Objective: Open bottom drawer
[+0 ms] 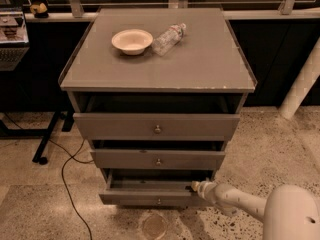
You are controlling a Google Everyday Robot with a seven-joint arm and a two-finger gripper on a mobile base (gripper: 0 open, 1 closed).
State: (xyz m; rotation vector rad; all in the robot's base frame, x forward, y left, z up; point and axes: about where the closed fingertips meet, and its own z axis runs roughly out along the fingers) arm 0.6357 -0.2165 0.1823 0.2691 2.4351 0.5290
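Bottom drawer (135,198), slim grey front panel with small round metal knob (159,201), lowest in the grey cabinet (150,66), stands partly out, white gripper (196,186) at its upper right front edge, grip state can't be told

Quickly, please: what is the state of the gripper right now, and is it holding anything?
Gripper: at the right end of the top edge of the bottom drawer front; whether open or closed, and whether holding, cannot be told.
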